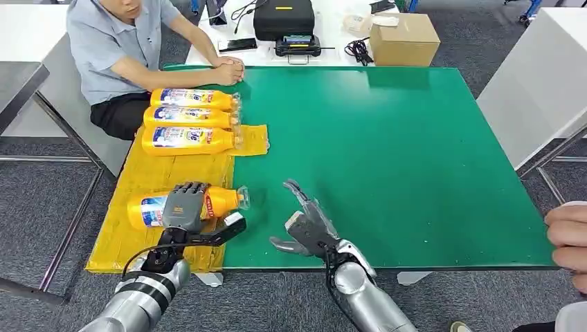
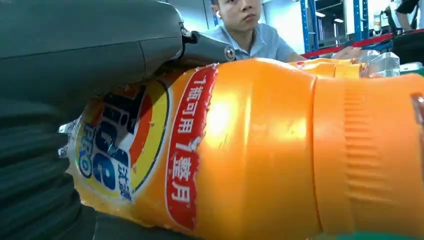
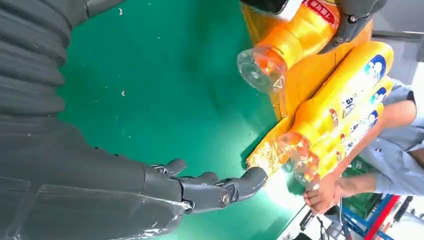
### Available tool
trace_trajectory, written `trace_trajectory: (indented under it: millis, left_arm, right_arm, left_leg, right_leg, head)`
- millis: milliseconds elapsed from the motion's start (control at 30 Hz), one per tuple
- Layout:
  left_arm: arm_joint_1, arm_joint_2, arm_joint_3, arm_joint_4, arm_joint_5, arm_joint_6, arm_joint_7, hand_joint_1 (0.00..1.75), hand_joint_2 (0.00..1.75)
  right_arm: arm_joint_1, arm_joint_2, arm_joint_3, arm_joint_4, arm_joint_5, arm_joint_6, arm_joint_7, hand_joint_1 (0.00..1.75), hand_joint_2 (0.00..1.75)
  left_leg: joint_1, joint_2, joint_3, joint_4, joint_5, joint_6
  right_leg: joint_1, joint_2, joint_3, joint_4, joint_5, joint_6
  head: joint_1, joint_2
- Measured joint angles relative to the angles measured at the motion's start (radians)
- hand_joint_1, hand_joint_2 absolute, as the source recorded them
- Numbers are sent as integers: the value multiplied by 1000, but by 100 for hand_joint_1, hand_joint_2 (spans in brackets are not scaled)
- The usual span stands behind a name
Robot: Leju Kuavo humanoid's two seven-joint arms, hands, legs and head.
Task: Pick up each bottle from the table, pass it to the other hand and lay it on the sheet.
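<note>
Orange plastic detergent bottle [image 1: 181,207] with clear cap, lying on its side on the yellow sheet [image 1: 124,242] near the desk's front-left corner, long axis running left to right, cap end pointing toward the green mat [image 1: 387,159]. Gripped from above by the left hand [image 1: 185,209], fingers wrapped over the label. Right hand [image 1: 308,225] just beside the cap end on the green, released, fingers spread, holding nothing. Three more orange bottles [image 1: 190,119] laid in a row further back on the sheet, by a seated person's clasped hands [image 1: 228,71].

Left wrist view: bottle [image 2: 240,150] close up, pressed under the grey index finger.

Right wrist view: right hand [image 3: 200,192] empty over the mat, bottle's clear cap [image 3: 260,67] facing it, apart. Judged: only letting go remains for this one
</note>
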Motion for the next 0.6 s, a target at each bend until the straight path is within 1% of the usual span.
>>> trace_trajectory:
  millis: [133, 300, 467, 600]
  left_arm:
    - [-14, 0, -2, 13, 27, -40, -18, 0, 175]
    - [-46, 0, -7, 29, 67, -142, -32, 0, 175]
    - [-56, 0, -8, 39, 73, -160, -33, 0, 175]
    - [-74, 0, -14, 47, 100, -233, -38, 0, 175]
  right_arm:
    - [5, 0, -6, -3, 0, 0, 0, 0, 175]
    - [5, 0, -13, -8, 9, 0, 4, 0, 175]
    - [6, 0, -18, -10, 10, 0, 6, 0, 175]
    - [6, 0, -24, -11, 19, 0, 10, 0, 175]
  left_leg:
    - [0, 0, 1, 0, 0, 0]
    - [0, -1, 6, 0, 0, 0]
    - [0, -1, 7, 0, 0, 0]
    - [0, -2, 10, 0, 0, 0]
  right_leg:
    - [0, 0, 2, 0, 0, 0]
    - [0, -1, 7, 0, 0, 0]
    - [0, 0, 8, 0, 0, 0]
    - [0, -1, 11, 0, 0, 0]
  head:
    - [0, 0]
    - [0, 0]
    - [0, 0]
    - [0, 0]
